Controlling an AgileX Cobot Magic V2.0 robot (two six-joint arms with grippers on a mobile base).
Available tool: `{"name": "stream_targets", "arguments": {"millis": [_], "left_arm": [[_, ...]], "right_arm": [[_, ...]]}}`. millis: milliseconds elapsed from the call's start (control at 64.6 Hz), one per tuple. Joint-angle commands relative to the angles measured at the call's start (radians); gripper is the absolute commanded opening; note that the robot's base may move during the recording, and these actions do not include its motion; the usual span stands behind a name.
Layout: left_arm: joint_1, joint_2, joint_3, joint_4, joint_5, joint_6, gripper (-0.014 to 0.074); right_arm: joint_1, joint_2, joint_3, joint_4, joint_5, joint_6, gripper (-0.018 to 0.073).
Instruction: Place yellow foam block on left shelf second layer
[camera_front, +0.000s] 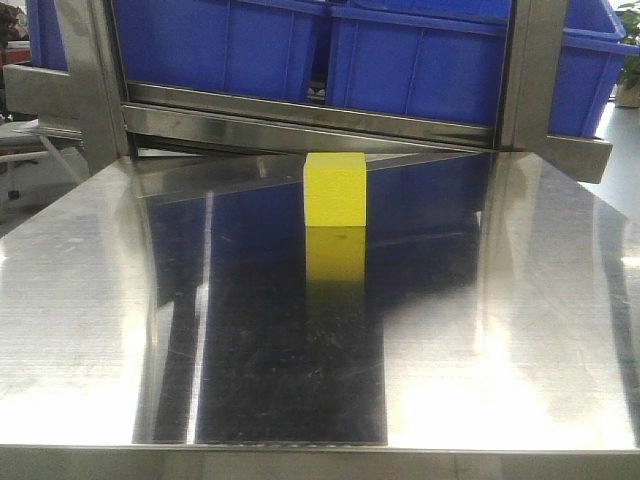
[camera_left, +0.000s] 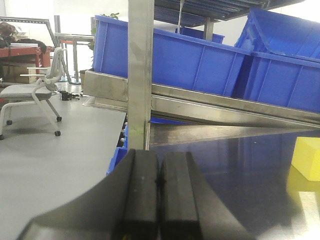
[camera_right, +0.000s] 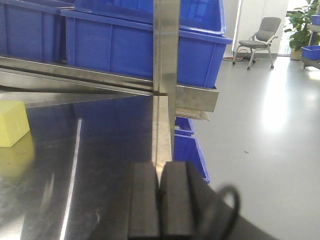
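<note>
Tabletop (camera_front: 500, 330): polished steel, mirror-like, reflects blue bins (camera_front: 220, 45) and block. Bins sit on steel shelf (camera_front: 320, 125) behind tabletop. Room: grey floor (camera_left: 55, 165), office chair (camera_left: 25, 92) at left, second chair (camera_right: 260, 37) and plant (camera_right: 300, 20) at right. Yellow foam block (camera_front: 335, 189) stands flat on far middle of tabletop, just before shelf rail, one face square to front view; cube, no long axis. Left tool (camera_left: 159, 200) pressed together, nothing between. Right tool (camera_right: 159, 205) same, pads touching, apart from block

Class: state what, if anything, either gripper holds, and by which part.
Nothing is held. The left gripper and right gripper have jaws shut, empty; the yellow foam block stands untouched.
</note>
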Motion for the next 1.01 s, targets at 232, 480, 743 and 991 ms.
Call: {"name": "stream_targets", "arguments": {"millis": [232,480,743,991], "left_arm": [[-0.006,-0.02,0.026,-0.004,-0.09,-0.005,0.0136],[-0.006,-0.02,0.026,-0.004,-0.09,-0.005,0.0136],[-0.006,-0.02,0.026,-0.004,-0.09,-0.005,0.0136],[-0.006,-0.02,0.026,-0.004,-0.09,-0.005,0.0136]], "right_arm": [[-0.005,-0.018,-0.022,0.0,-0.094,-0.004,0.0057],[-0.005,-0.017,-0.044,0.0,-0.089,-0.004,0.0057],[-0.005,-0.017,-0.166,0.0,0.096,-0.004,0.0057],[-0.005,0.07,-0.296,0.0,0.225,-0.005,0.0057]]}}
